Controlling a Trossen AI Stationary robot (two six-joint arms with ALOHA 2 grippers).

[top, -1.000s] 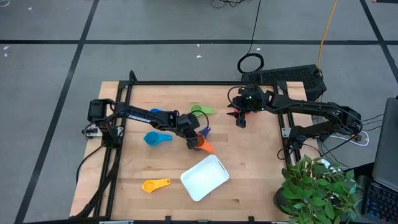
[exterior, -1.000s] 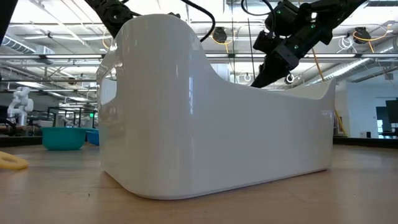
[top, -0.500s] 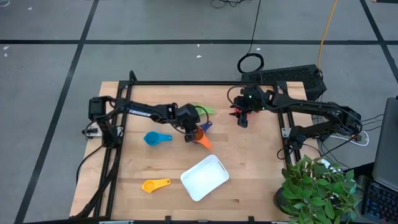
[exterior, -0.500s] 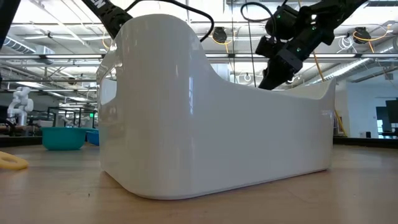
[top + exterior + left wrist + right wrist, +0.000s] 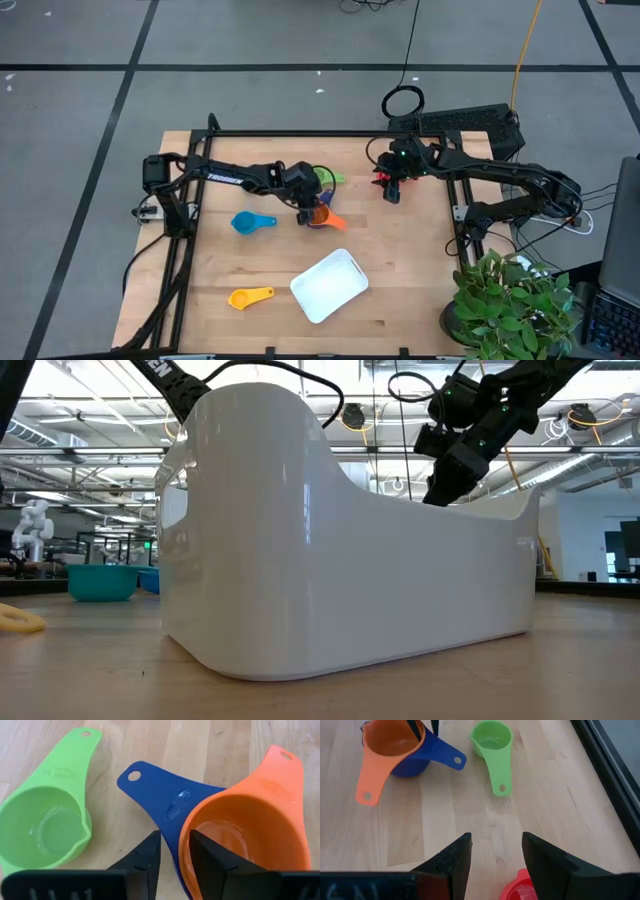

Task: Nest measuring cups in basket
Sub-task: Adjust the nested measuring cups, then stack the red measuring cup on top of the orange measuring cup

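Observation:
An orange measuring cup (image 5: 250,835) sits nested in a navy cup (image 5: 165,795) at the table's middle. Beside them a green cup (image 5: 45,825) stands on its base. My left gripper (image 5: 175,834) is open, astride the nested cups' far wall. My right gripper (image 5: 496,837) hangs open above the far right of the table (image 5: 390,192), nothing between its fingertips. A red cup (image 5: 520,887) shows under it, mostly hidden. The white basket (image 5: 329,285) lies near the front edge. A light blue cup (image 5: 252,222) and a yellow cup (image 5: 250,296) lie to its left. My left gripper comes slanting down from the table's left, one finger (image 5: 215,865) inside the orange cup and the other (image 5: 145,855) outside the navy cup, with both rims (image 5: 181,845) in the gap. I cannot tell whether the fingers touch them. The cups rest on the table.
In the low view the basket's wall (image 5: 350,560) fills the picture and hides the cups behind it. A black frame rail (image 5: 300,133) runs along the far edge. A potted plant (image 5: 510,300) stands off the table's right near corner. Bare wood lies between the basket and the cups.
My left gripper has carried the orange cup toward the far edge and rolled. The cup now sits in the navy cup, with its handle swung toward the table's right. The right arm has hardly moved.

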